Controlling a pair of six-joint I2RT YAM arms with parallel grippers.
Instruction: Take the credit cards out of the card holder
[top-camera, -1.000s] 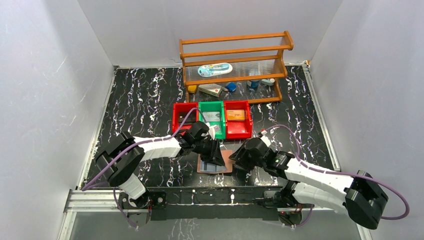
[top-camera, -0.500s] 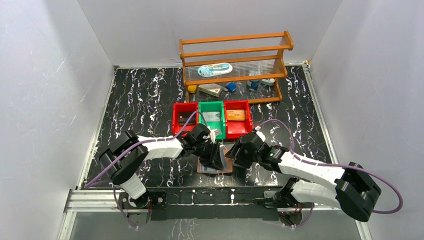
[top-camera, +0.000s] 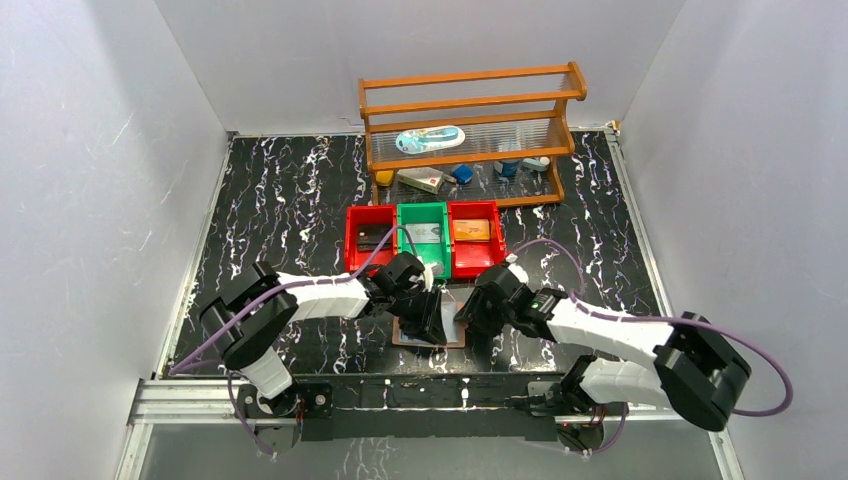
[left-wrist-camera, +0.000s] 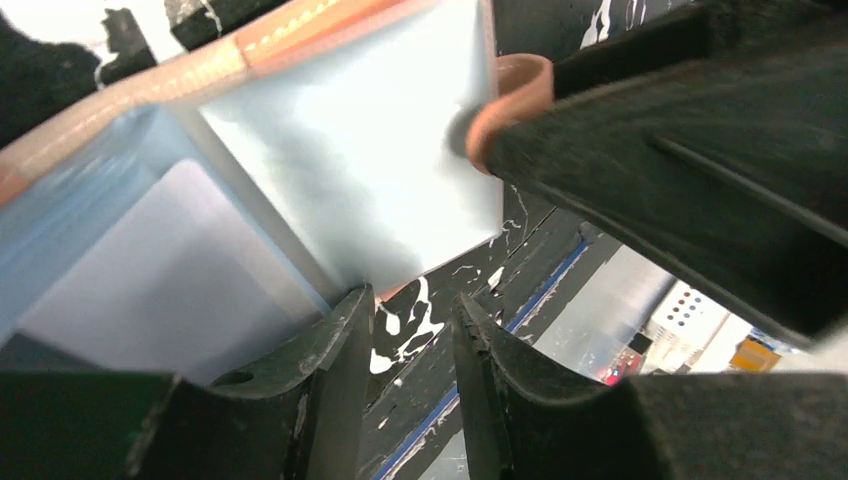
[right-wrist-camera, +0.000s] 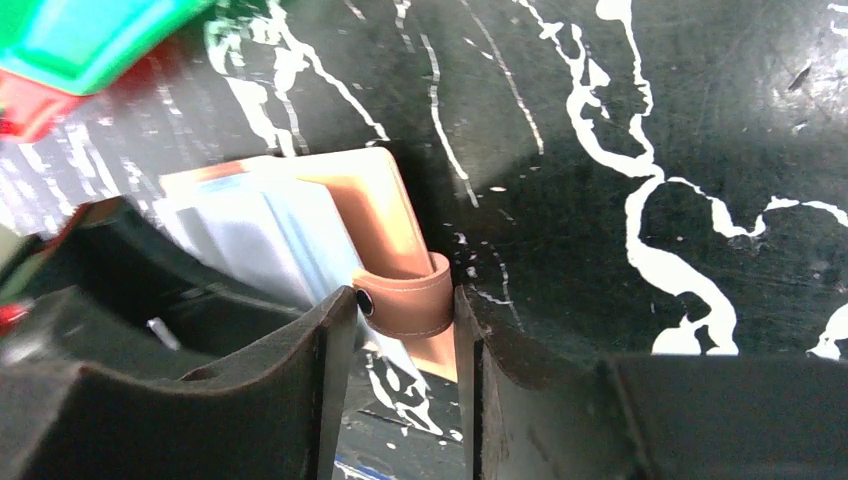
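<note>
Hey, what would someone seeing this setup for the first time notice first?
Both grippers crowd over the open card holder at the table's near middle: the right gripper pinches its snap tab, and the left gripper noses at its clear sleeves. Just behind sits a row of red and green bins, and a wooden rack stands at the back.

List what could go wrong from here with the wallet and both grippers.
1. The right gripper brackets only the brown snap tab of the pinkish-brown leather card holder; a pull there could drag the holder across the black marbled table.
2. The left gripper, open and empty, sits at the edge of the shiny clear sleeves; closing could pinch the sleeve itself.
3. Both grippers crowd the holder and could collide.
</note>
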